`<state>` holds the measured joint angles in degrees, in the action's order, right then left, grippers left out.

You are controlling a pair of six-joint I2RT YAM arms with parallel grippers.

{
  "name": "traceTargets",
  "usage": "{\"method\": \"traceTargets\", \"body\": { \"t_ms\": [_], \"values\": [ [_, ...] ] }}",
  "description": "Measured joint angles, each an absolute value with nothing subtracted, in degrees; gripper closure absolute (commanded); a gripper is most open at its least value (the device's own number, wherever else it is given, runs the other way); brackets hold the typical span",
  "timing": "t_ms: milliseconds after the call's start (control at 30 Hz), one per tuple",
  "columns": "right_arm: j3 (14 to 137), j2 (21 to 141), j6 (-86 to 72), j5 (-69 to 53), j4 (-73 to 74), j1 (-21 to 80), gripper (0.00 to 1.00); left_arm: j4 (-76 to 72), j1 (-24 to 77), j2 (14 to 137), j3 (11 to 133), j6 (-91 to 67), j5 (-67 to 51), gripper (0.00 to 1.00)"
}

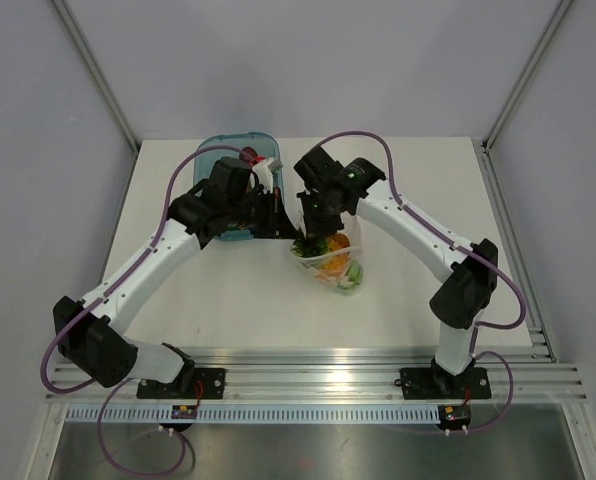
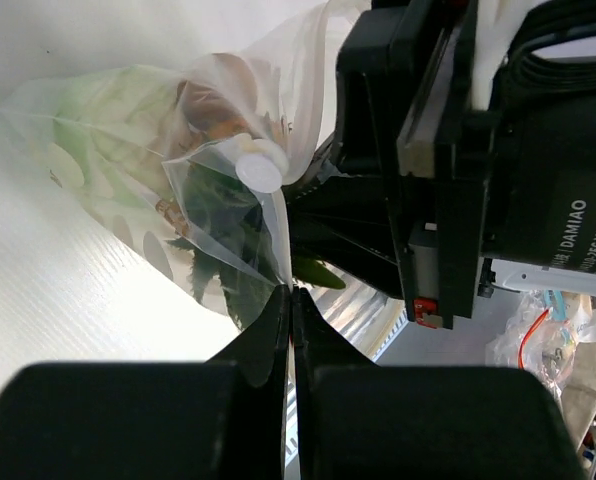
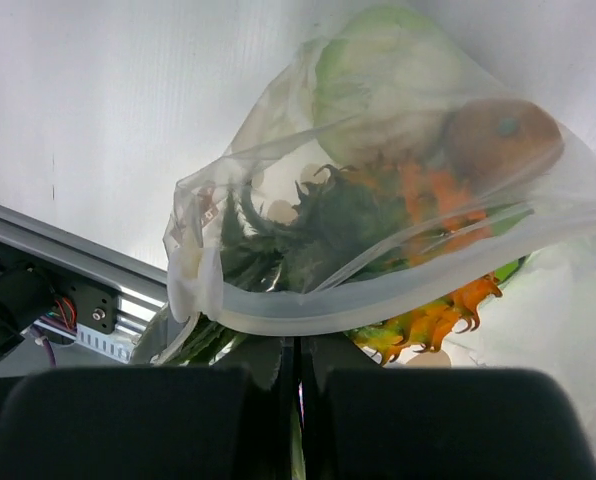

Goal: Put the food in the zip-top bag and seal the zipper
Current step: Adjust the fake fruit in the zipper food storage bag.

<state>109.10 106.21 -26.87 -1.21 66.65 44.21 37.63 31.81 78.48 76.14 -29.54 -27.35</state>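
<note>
Pinching clear crinkly zip-top bag (image 3: 398,190): left pincer (image 2: 290,292). Inside its mouth, at the leafy green food: right pincer (image 3: 296,342).
Soft, slippery film likely; zipper strip (image 3: 378,292) is offering the firmest hold.

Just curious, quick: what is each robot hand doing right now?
Left hand: closed, pinching the clear crinkly plastic bag by its edge.
Right hand: closed inside that bag's mouth, at the leafy green food.

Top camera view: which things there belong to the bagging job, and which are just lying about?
Belongs to the job:
- zip-top bag
- food, inside the bag
- left gripper and right gripper, the left shut on the bag's mouth edge, the right shut inside the mouth, at the food

Just lying about:
- translucent blue tray, beyond the bag
</note>
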Motion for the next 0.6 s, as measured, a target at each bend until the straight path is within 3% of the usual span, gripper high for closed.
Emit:
{"method": "traceTargets", "body": {
  "t_ms": [533,600],
  "values": [
    [107.8,108.5,-27.1,0.3,62.8,44.2,1.00,37.6,31.7,78.7,75.5,-30.7,-26.5,1.00],
    [106.4,107.3,-27.2,1.2,62.1,44.2,0.96,37.2,31.7,78.9,75.5,-31.7,-26.3,1.00]
  ]
}}
